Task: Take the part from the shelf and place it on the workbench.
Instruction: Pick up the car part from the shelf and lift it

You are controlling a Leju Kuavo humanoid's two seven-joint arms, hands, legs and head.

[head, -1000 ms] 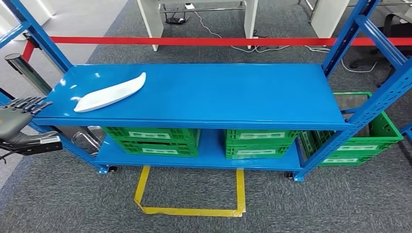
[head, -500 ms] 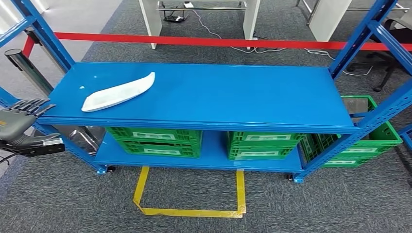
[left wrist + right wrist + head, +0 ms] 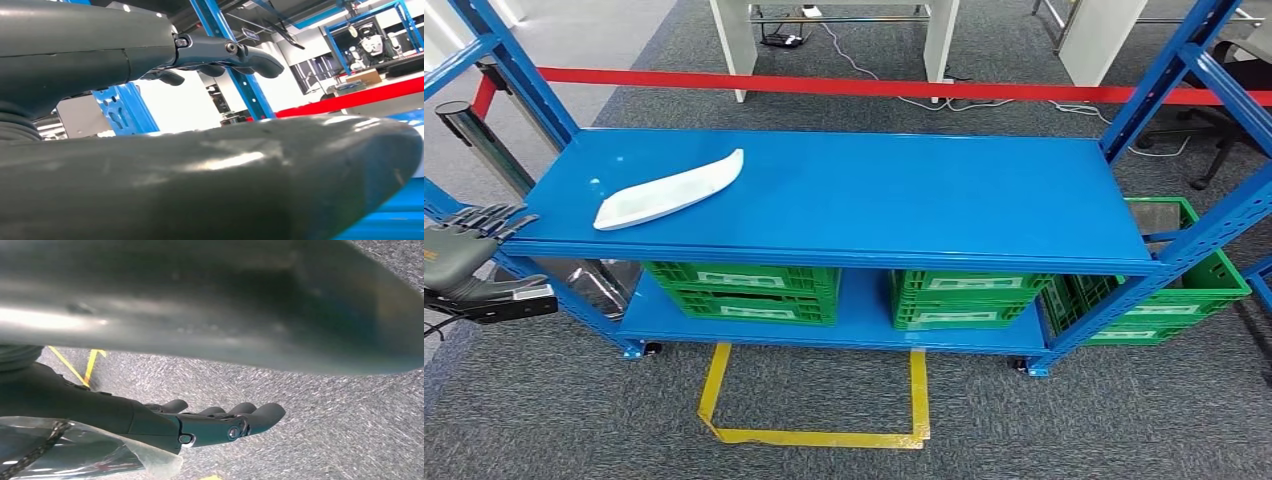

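I see the white part (image 3: pixel 668 189) lying on the blue shelf (image 3: pixel 904 200) at ten o'clock. My left hand (image 3: pixel 464 258) hangs beside the shelf, fingers (image 3: pixel 494 214) spread, empty. My right hand (image 3: pixel 200 422) is open over the carpet.

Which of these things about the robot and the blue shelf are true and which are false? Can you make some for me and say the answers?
1. The white part lies on the top of the blue shelf. True.
2. The left hand is holding the white part. False: it is empty, out past the shelf's left end, apart from the part.
3. Green crates sit on the lower level of the shelf. True.
4. The tape on the floor in front of the shelf is red. False: it is yellow; the red strip runs behind the shelf.
5. The right hand holds nothing, with carpet beyond it. True.
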